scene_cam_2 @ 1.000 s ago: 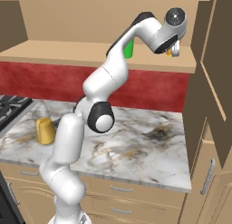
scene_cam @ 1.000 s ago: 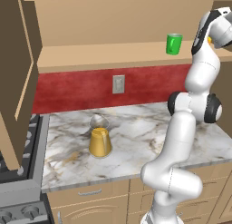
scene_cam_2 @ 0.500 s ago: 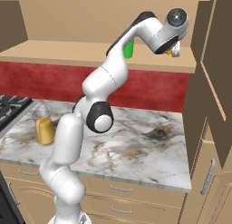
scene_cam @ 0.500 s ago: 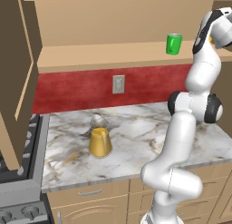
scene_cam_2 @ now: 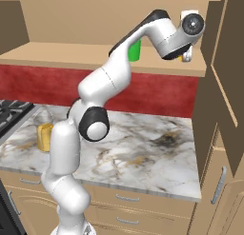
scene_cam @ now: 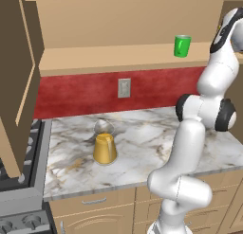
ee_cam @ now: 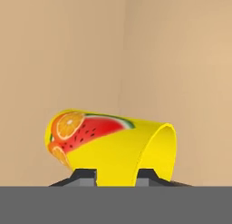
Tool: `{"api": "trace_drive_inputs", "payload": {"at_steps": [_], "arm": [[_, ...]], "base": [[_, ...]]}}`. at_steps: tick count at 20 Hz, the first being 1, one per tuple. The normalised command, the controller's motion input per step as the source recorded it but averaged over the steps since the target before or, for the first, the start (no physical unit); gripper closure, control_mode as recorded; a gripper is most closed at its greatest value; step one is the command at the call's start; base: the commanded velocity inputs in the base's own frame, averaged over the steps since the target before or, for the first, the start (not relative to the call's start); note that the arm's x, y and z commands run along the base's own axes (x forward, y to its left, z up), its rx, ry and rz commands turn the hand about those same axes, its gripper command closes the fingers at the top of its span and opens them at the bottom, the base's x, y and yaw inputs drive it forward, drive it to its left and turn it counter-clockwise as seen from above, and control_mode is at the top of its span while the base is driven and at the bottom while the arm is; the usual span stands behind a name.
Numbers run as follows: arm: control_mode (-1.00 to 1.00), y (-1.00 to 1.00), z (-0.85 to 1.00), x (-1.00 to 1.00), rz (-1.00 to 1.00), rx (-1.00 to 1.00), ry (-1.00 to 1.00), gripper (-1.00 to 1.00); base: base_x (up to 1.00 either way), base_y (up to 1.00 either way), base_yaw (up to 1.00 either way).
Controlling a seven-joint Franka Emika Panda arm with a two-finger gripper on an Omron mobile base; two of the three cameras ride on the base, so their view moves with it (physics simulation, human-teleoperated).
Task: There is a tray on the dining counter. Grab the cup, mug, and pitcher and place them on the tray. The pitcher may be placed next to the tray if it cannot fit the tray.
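Gripper (ee_cam: 116,175) is up at the wooden shelf (scene_cam: 118,58), jaws narrowed around the yellow cup (ee_cam: 113,146). One finger (ee_cam: 84,174) sits on each side of its wall. Contact looks likely, but I can't tell if the grip is firm. In the hand view the cup lies sideways with its open mouth to the right, fruit print showing, tan cabinet walls behind. Green mug (scene_cam: 182,45) stands upright on the same shelf, near the arm. Pitcher (scene_cam: 104,144) stands on the marble bench (scene_cam: 142,138), well below the shelf, just under the wall outlet (scene_cam: 124,88).
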Motion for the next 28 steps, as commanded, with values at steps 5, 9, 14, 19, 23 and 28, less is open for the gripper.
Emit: {"api": "trace_drive_inputs", "payload": {"at_steps": [5, 9, 14, 19, 23, 28], "arm": [[-1.00, 0.32, -0.17, -0.68, -0.01, 0.00, -0.11, 1.00], [-1.00, 0.44, -0.08, -0.62, 0.00, -0.02, -0.05, 1.00], [-1.00, 0.54, -0.05, -0.53, 0.00, -0.06, -0.04, 1.00], [-1.00, 0.56, 0.00, -0.29, -0.01, -0.07, 0.00, 1.00], [-1.00, 0.26, 0.00, -0.30, -0.06, -0.01, 0.00, 1.00], [-1.00, 0.03, 0.00, -0.38, -0.11, 0.00, 0.12, 1.00]], "base": [[0.00, 0.00, 0.00], [0.00, 0.00, 0.00], [0.00, 0.00, 0.00], [0.00, 0.00, 0.00], [0.00, 0.00, 0.00], [0.00, 0.00, 0.00]]}}
